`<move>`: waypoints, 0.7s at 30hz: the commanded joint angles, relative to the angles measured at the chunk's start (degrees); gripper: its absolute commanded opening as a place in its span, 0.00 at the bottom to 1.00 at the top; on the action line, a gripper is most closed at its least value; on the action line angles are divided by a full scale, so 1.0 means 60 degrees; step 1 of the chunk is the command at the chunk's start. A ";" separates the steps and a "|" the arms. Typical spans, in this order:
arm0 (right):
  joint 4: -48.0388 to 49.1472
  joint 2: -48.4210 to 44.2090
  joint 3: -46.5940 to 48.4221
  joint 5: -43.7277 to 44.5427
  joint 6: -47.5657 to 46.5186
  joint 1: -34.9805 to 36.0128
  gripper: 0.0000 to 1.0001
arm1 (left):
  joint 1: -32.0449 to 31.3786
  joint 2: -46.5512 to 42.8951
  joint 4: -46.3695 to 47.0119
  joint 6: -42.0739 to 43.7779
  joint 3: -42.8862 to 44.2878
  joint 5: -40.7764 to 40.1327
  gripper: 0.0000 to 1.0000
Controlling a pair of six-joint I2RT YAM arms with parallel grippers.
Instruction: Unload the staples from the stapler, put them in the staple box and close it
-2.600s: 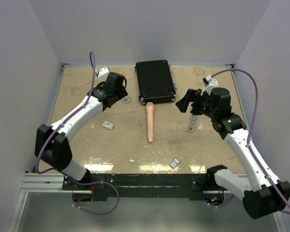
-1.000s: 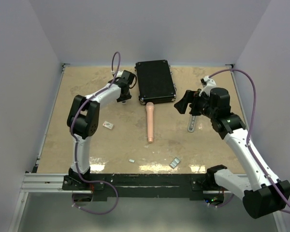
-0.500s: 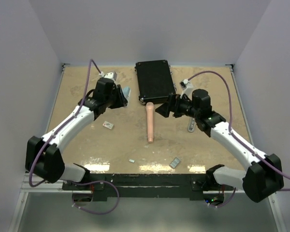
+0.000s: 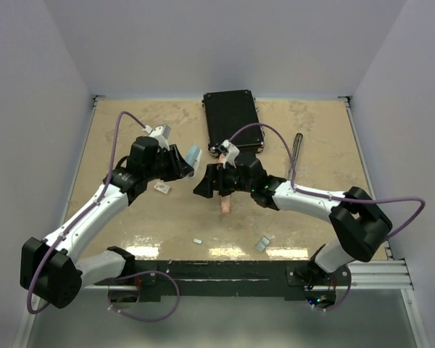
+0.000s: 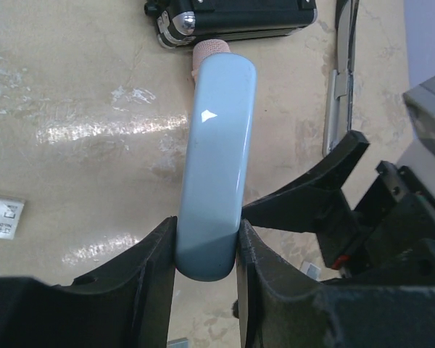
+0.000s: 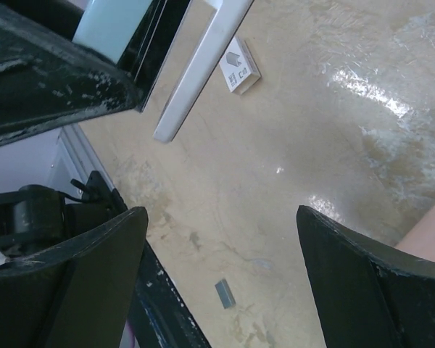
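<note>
- Beige surface (image 4: 130, 217) between pale lilac walls, with a black case (image 4: 233, 123) at the top centre of the overhead view.
- Left fingers (image 4: 184, 164) are clamped on the stapler (image 4: 193, 154), which is held off the surface just left of centre. The wrist view shows its light-blue body (image 5: 214, 167) pinched at the near end.
- Right fingers (image 4: 204, 183) are spread wide with nothing between them. They sit just right of the stapler, over the pink stick (image 4: 225, 206).
- Staples (image 4: 262, 243) lie low in the frame, with a smaller piece further left.
</note>
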 commanded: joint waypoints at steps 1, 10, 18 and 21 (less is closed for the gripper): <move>0.1167 0.0312 0.0623 0.0981 0.0375 0.0359 0.88 | -0.0016 -0.0522 0.0693 -0.0689 -0.0228 0.0476 0.00; 0.1959 0.1030 0.0871 0.1801 0.0860 0.0521 0.77 | -0.0016 -0.0771 0.0443 -0.1085 -0.0492 0.0695 0.00; 0.1696 0.1206 0.0799 0.2637 0.0860 0.0521 0.63 | -0.0016 -0.0713 -0.0450 -0.0588 -0.0404 0.0197 0.00; 0.1754 0.1381 0.0652 0.2754 0.0772 0.0506 0.55 | -0.0016 -0.0757 -0.0450 -0.0383 -0.0492 0.0300 0.00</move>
